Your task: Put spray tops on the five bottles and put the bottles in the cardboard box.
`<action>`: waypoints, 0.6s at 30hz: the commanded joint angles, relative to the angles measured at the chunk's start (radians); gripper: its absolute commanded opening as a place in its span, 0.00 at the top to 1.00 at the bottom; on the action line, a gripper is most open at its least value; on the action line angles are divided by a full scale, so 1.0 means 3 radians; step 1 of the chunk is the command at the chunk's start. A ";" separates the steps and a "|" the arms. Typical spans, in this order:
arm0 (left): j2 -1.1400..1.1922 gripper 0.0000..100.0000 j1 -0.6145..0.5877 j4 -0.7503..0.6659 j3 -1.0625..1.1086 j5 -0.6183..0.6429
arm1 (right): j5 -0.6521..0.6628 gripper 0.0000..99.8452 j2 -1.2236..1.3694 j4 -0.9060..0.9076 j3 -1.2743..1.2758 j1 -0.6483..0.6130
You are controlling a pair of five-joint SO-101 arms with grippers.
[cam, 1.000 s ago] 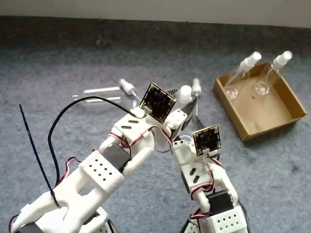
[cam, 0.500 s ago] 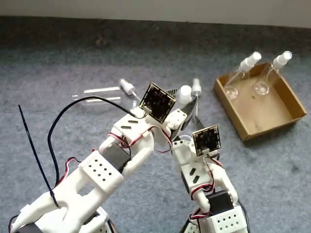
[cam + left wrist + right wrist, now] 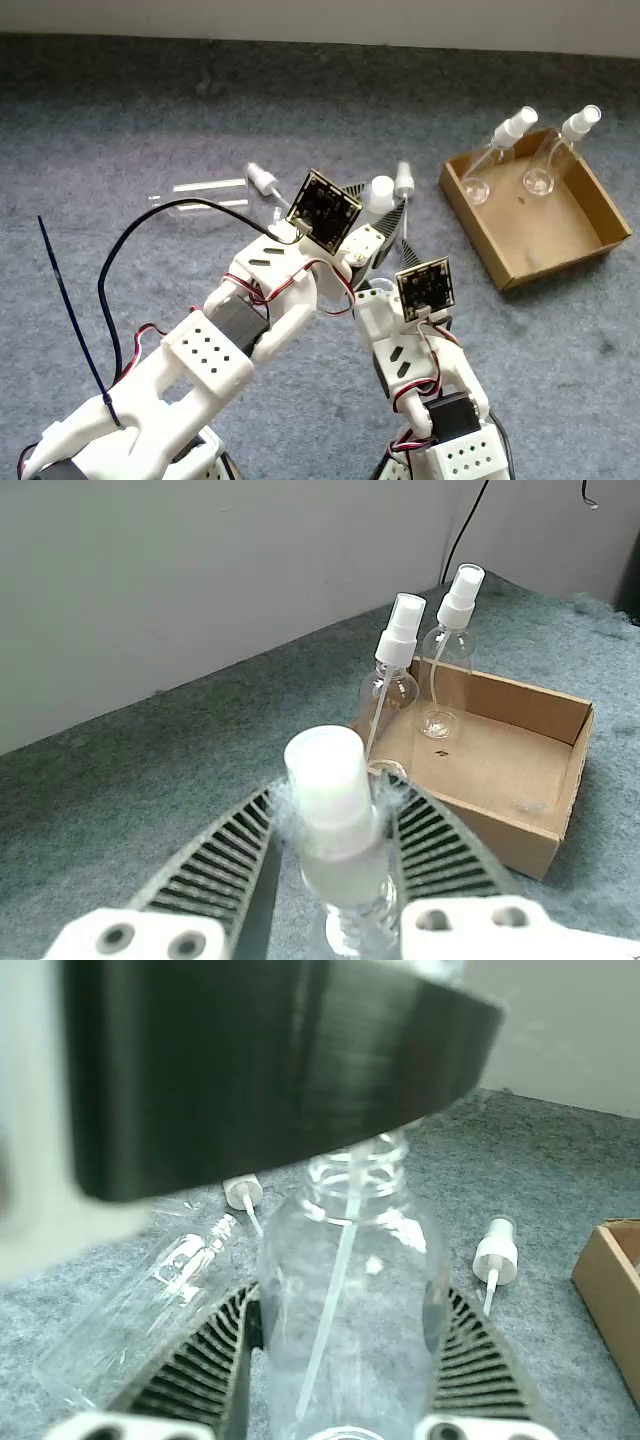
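My right gripper (image 3: pixel 345 1310) is shut on an upright clear bottle (image 3: pixel 345 1260) with a dip tube running down inside it. Directly above, my left gripper (image 3: pixel 325 805) is shut on a white spray top (image 3: pixel 325 780) that sits at the bottle's threaded neck (image 3: pixel 350 930). In the high view this pair stands at the table's middle, the spray top (image 3: pixel 381 191) poking out beyond the left wrist camera. The cardboard box (image 3: pixel 590 215) lies to the right and holds two capped bottles (image 3: pixel 500 150) (image 3: pixel 560 150), also seen from the left wrist as capped bottles (image 3: pixel 395 675) (image 3: pixel 450 645) in the box (image 3: pixel 520 770).
A loose spray top (image 3: pixel 262 180) and another spray top (image 3: pixel 403 180) lie on the grey carpet beyond the grippers. Clear uncapped bottles (image 3: pixel 205 195) lie on their sides to the left; one lying bottle (image 3: pixel 150 1300) is close beside the right gripper. A black cable (image 3: pixel 150 225) loops over the left arm.
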 commanded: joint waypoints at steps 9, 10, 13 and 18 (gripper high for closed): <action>-0.0049 1.00 0.0054 0.0184 -0.0043 -0.0020 | -0.0005 0.87 -0.0064 0.0003 0.0396 0.0028; -0.0049 1.00 0.0054 0.0184 -0.0043 -0.0026 | -0.0005 0.87 -0.0064 0.0003 0.0396 0.0028; -0.0161 1.00 0.0054 0.0189 -0.0043 -0.0031 | -0.0005 0.87 -0.0064 0.0003 0.0396 0.0028; -0.0448 1.00 0.0054 0.0199 0.0033 -0.0026 | -0.0005 0.87 -0.0064 0.0003 0.0396 0.0028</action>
